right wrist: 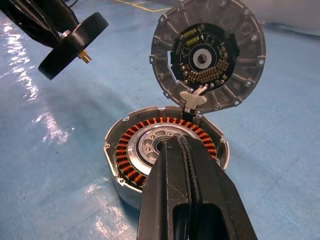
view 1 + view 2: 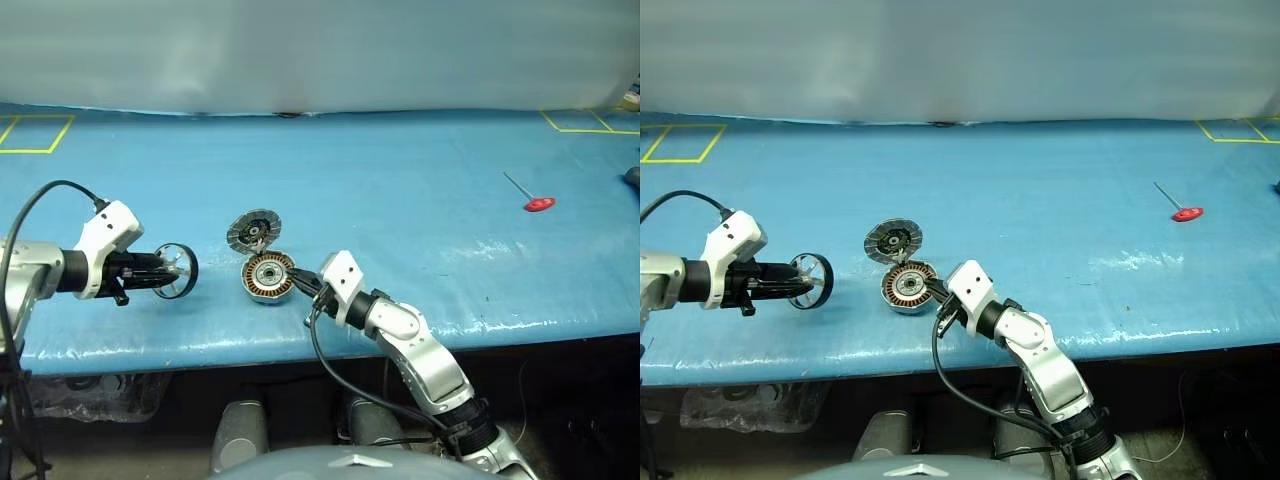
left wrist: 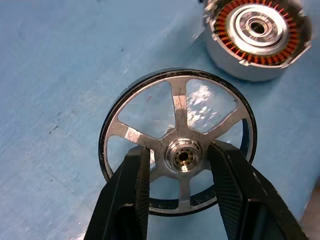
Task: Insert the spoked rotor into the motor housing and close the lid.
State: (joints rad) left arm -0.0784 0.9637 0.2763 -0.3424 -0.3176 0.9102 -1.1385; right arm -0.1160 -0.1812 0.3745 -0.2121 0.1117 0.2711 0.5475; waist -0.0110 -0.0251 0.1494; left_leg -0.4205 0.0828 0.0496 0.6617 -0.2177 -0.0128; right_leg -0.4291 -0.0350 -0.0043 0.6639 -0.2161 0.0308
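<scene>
My left gripper (image 2: 166,270) is shut on the spoked rotor (image 2: 180,271), a dark-rimmed wheel with silver spokes, its fingers (image 3: 131,185) pinching the hub. It holds the rotor (image 3: 179,97) just above the blue table, left of the motor housing (image 2: 266,279). The housing (image 1: 131,150) lies open, copper windings and metal hub showing. Its lid (image 2: 253,232) stands tilted up from the far edge, inner face (image 1: 210,55) towards me. My right gripper (image 2: 301,286) is shut and empty, its tips (image 1: 173,144) over the housing's near right rim; whether they touch it I cannot tell.
A red-handled tool (image 2: 538,204) lies far right on the blue table (image 2: 400,200). Yellow tape squares (image 2: 32,134) mark the back corners. The table's front edge (image 2: 200,350) runs just below both grippers. Black cables trail from both wrists.
</scene>
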